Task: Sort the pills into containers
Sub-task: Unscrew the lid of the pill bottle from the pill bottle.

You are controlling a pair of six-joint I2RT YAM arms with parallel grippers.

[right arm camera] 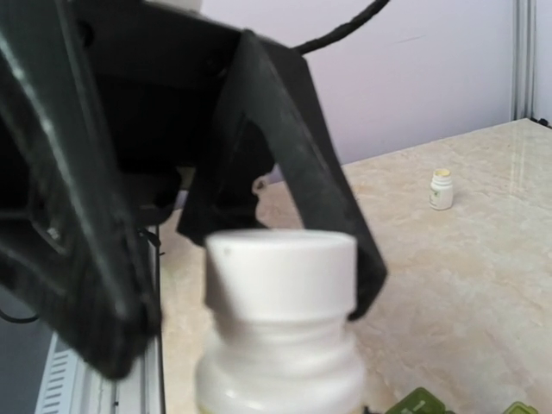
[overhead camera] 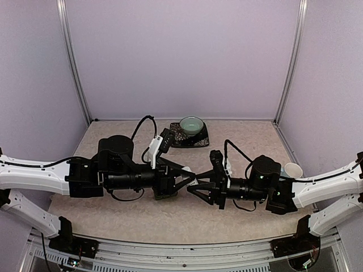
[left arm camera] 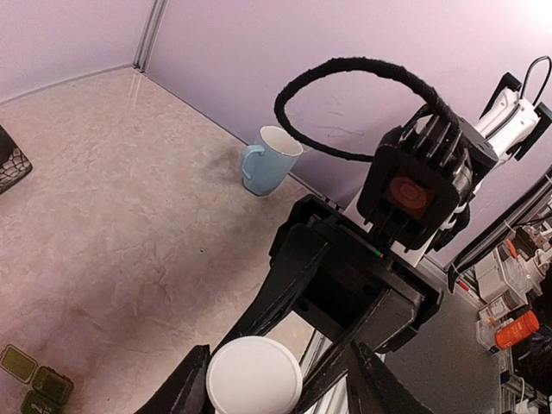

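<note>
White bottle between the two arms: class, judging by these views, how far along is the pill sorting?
Done: the white bottle is held up between the arms. In hand: the left fingers are still open around its cap, which is still on. Left: the green containers look shut and no loose pills show, so uncapping, opening lids and sorting all remain.

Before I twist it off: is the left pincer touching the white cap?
Cannot tell. In the right wrist view the left pincer brackets the white cap, but blur hides any contact.
</note>
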